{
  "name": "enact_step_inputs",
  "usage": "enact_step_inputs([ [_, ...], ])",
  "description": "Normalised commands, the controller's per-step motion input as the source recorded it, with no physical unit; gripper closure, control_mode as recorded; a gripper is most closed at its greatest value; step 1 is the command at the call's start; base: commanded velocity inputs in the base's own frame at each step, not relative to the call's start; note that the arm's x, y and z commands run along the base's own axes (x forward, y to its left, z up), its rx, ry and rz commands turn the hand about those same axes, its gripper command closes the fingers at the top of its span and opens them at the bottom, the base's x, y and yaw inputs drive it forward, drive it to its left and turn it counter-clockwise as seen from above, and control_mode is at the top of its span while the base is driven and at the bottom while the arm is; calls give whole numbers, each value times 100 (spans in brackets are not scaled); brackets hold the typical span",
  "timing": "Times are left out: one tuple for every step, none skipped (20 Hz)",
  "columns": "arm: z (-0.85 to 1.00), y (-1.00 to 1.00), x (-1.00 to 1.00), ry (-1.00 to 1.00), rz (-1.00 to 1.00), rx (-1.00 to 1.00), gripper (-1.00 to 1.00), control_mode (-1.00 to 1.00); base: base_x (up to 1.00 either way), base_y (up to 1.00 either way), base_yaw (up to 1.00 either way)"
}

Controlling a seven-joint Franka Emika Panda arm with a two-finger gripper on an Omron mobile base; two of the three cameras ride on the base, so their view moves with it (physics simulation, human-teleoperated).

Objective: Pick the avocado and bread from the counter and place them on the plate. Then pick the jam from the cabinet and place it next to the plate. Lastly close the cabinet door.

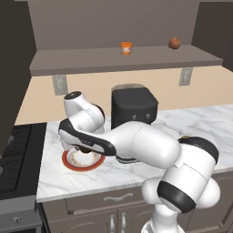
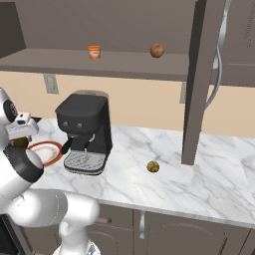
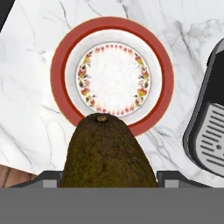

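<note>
**Colleague:** Where are you with the breakfast job?

**Me:** On the first item. In the hand view I have the avocado (image 3: pixel 108 151) clamped in the gripper (image 3: pixel 108 177), stem end pointing away from the camera, and I am hovering over the plate (image 3: pixel 64 52). The plate's patterned centre is bare, so nothing has been delivered yet.

**Colleague:** So the avocado counts as picked but not placed?

**Me:** That is how I judge it. It hangs above the near rim of the plate, so I would want to centre it a little more before letting go.

**Colleague:** And the bread?

**Me:** It lies on the surface (image 2: pixel 209 169) to the right of the coffee machine (image 2: pixel 84 132), a small tan lump (image 2: pixel 153 167) near the open cabinet door (image 2: pixel 199 79). Untouched, as far as I can see.

**Colleague:** The jam?

**Me:** The jam (image 1: pixel 126 48) stands on the cabinet shelf (image 1: pixel 91 59), well apart from a reddish-brown ball (image 1: pixel 174 43) further right. It has to come down beside the plate, and then the door needs shutting. So most of the task is ahead of me.
</note>
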Motion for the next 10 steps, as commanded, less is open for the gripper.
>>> enact_step_inputs([
  [-15, 0, 11, 0, 0, 0, 100, -100, 0, 0, 0],
  [-16, 0, 11, 0, 0, 0, 100, -100, 0, 0, 0],
  [-18, 0, 9, 0, 0, 0, 100, -100, 0, 0, 0],
  [-17, 0, 9, 0, 0, 0, 100, -100, 0, 0, 0],
  [-18, 0, 9, 0, 0, 0, 100, -100, 0, 0, 0],
  [-15, 0, 9, 0, 0, 0, 100, -100, 0, 0, 0],
  [-14, 0, 7, 0, 0, 0, 100, -100, 0, 0, 0],
  [-12, 0, 6, 0, 0, 0, 100, -100, 0, 0, 0],
  [-12, 0, 6, 0, 0, 0, 100, -100, 0, 0, 0],
  [-11, 0, 8, 0, 0, 0, 100, -100, 0, 0, 0],
])
